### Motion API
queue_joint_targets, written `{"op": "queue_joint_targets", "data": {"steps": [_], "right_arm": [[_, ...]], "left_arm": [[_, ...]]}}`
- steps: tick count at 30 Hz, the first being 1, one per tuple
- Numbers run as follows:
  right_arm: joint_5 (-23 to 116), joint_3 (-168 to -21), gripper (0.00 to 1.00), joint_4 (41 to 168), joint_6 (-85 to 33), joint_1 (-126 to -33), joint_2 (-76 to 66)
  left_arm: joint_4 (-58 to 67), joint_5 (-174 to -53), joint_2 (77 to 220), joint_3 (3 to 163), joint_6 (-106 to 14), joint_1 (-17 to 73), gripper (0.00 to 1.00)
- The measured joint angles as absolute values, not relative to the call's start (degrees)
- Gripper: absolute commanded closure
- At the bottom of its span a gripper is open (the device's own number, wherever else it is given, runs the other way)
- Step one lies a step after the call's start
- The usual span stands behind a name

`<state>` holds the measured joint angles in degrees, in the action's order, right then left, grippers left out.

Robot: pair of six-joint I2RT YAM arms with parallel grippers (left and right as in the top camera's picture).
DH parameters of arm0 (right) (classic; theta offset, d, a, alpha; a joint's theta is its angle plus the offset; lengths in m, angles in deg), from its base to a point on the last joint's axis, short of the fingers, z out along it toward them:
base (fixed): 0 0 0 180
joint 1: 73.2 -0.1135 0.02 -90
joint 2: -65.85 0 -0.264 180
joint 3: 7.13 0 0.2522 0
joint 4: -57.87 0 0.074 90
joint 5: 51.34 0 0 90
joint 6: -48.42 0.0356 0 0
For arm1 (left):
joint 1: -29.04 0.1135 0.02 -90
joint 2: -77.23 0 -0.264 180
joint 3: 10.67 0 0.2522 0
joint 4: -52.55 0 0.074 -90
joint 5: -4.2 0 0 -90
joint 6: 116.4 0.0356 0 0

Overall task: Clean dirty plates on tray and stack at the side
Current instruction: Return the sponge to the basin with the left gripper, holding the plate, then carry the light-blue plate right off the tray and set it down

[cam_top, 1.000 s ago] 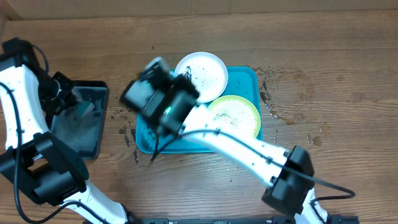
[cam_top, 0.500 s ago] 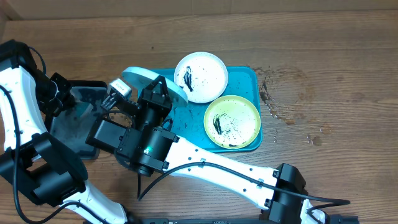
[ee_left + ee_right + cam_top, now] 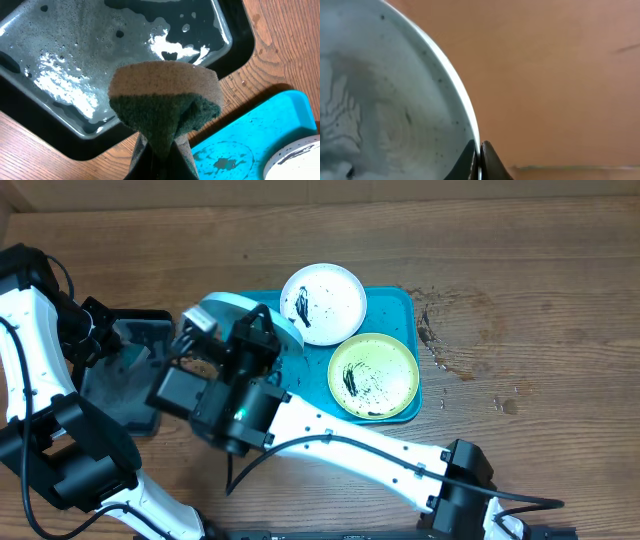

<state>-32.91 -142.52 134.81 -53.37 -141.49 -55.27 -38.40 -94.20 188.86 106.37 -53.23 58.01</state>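
The washing of the first plate looks done. The right gripper (image 3: 480,148) is pinched shut on the rim of the blue plate (image 3: 243,310) and holds it tilted in the air above the left end of the tray (image 3: 388,315). In the right wrist view the plate's face shows grey, with faint smears. The white plate (image 3: 323,302) and the green plate (image 3: 373,375) lie on the right half of the tray, both marked with black. They sit close together, and whether their rims touch cannot be told.

The left gripper (image 3: 159,159) is clamped on a sponge (image 3: 165,95), squeezed so its green side folds downward. It hangs to the left of the tray, over the black tray (image 3: 239,40), which holds soapy water. Sponge and blue plate are apart, so no scrubbing is under way.

By this reading, only one of the three plates looks clean and nothing is stacked beside the tray, so the task is at an early stage. The next move calls for setting the blue plate down beside the tray. The thin pinch on the rim looks the weak point, so the plate should be lowered gently, or it may twist or slip
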Motion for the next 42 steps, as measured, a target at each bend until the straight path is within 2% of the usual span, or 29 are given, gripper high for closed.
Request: {"op": "queue_joint_targets", "data": {"steps": [4, 6, 14, 20, 28, 38, 39, 41, 42], "right_arm": [[-17.3, -142.5, 0.96, 140.0, -46.0, -136.7, -55.3], [-4.7, -142.5, 0.96, 142.1, -43.6, -131.9, -55.3], [27.8, -142.5, 0.96, 146.4, -29.9, -107.3, -55.3], [49.1, -142.4, 0.96, 151.5, -25.6, -88.7, -55.3], [46.9, -136.0, 0.96, 154.0, -23.7, -70.4, -55.3], [43.8, -122.3, 0.96, 144.2, -22.0, -58.4, -55.3], [43.7, -121.2, 0.93, 143.2, -21.9, -57.8, -55.3], [43.6, -120.1, 0.7, 142.4, -21.9, -57.1, -55.3], [43.5, -119.9, 0.62, 142.4, -22.1, -57.0, -55.3]], "left_arm": [[-38.4, -94.2, 188.9, 106.4, -53.2, 58.0, 0.96], [-38.4, -94.2, 188.9, 106.4, -53.2, 58.0, 0.96], [-38.4, -94.9, 188.9, 106.4, -53.2, 58.0, 0.96], [-38.4, -95.1, 188.9, 106.4, -53.2, 58.0, 0.96], [-38.4, -95.1, 188.9, 106.4, -53.2, 58.0, 0.96], [-37.9, -95.1, 188.9, 106.4, -53.0, 57.5, 0.96], [-37.8, -95.1, 188.9, 106.4, -53.0, 57.2, 0.96], [-37.7, -95.1, 188.9, 106.4, -53.0, 57.1, 0.96], [-37.7, -95.2, 188.9, 106.4, -53.0, 57.0, 0.96]]}}
